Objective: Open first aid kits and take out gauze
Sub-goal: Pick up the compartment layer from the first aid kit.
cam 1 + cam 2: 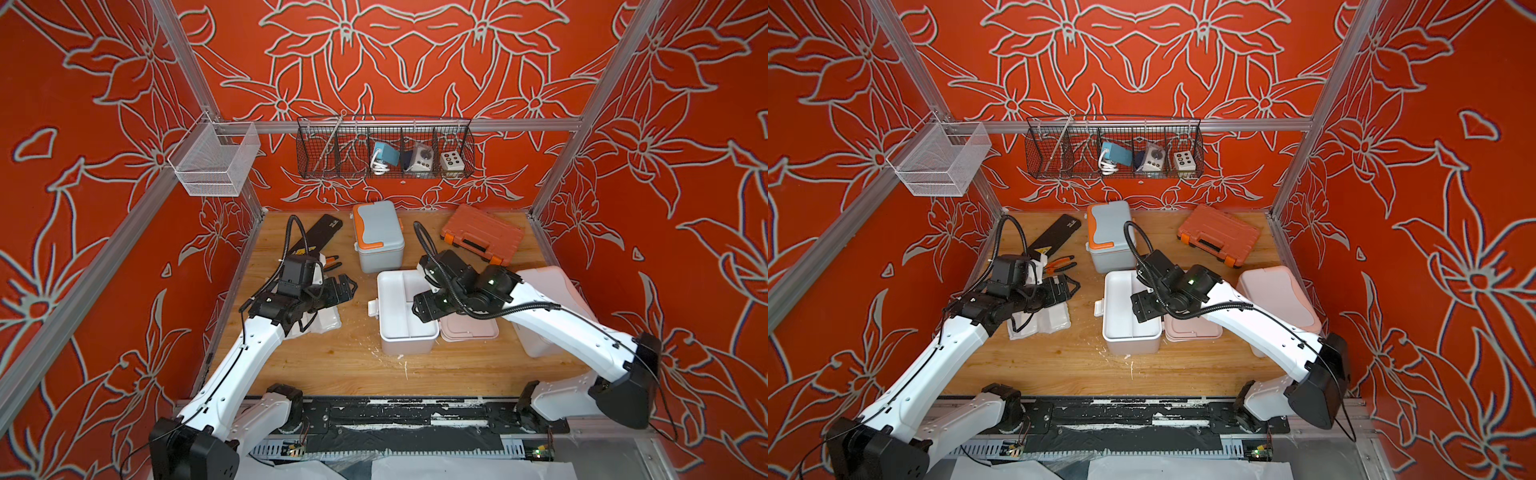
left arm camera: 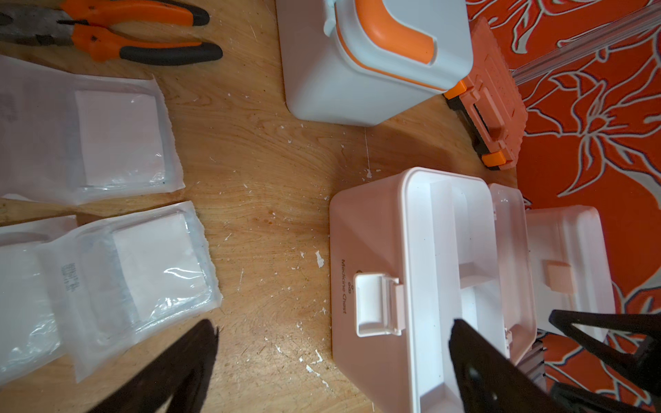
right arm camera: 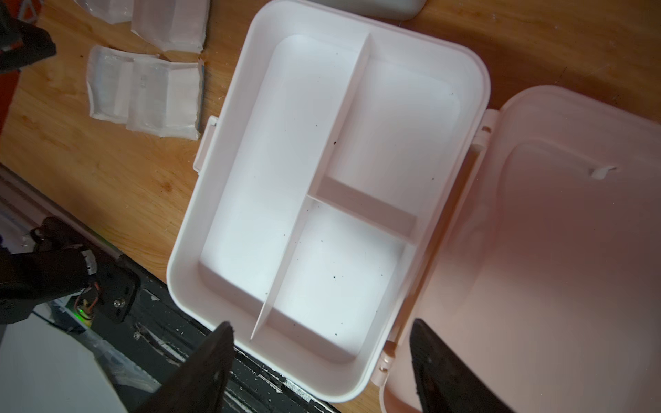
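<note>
White kit: I'm seeing it lying open, dividers showing.
Gauze: white squares in clear wrappers.
Left gripper: gaping, gripping nothing.
Right gripper: gaping too.

The wooden table, flecked with white chips, carries a flat black case at eleven o'clock, a closed blue-grey kit at twelve, an orange tool case at one, pliers at ten, gauze packets at nine, an open white kit at centre and a pink kit at three.
</note>
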Robot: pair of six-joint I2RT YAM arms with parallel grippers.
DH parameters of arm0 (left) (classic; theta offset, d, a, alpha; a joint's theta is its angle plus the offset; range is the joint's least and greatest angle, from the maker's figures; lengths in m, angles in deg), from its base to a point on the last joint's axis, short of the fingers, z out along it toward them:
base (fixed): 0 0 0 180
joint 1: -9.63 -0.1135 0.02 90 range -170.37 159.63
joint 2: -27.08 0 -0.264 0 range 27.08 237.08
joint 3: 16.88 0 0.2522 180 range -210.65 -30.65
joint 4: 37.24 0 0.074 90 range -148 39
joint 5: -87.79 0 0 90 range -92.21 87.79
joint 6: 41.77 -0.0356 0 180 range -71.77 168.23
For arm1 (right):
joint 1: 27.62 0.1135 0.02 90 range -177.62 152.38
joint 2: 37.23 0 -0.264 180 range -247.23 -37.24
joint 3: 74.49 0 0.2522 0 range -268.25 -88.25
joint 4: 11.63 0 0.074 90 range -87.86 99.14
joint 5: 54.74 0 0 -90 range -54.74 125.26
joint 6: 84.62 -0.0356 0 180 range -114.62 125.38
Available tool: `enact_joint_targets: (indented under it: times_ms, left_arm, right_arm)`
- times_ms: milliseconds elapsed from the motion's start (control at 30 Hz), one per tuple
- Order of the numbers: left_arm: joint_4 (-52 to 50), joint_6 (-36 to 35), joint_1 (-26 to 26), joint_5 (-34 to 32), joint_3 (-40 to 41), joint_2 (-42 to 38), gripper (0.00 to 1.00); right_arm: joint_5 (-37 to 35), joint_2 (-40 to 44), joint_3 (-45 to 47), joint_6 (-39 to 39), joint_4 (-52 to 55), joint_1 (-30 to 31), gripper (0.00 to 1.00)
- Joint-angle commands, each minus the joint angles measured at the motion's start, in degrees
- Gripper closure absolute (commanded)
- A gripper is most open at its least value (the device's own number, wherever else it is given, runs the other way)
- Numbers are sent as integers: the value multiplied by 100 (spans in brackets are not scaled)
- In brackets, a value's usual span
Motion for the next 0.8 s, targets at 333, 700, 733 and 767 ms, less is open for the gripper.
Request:
enact_joint_targets:
  times_ms: [333,700,733,767]
  left_arm:
    - [386,-177,18,88,496,-397,2]
    - [406,-247,21,103,572,-371,2]
    - [414,-243,25,105,567,-371,2]
    - [425,-237,18,118,583,-364,2]
  right_arm:
    - [-1546,-1534,-1155,-1414,1022,640,38]
    - [-1532,-2280,-1461,-1872,1220,674,69]
    - [-1539,-2344,-1521,-1876,1280,674,70]
    - [-1548,-2412,-1576,-1878,1330,675,71]
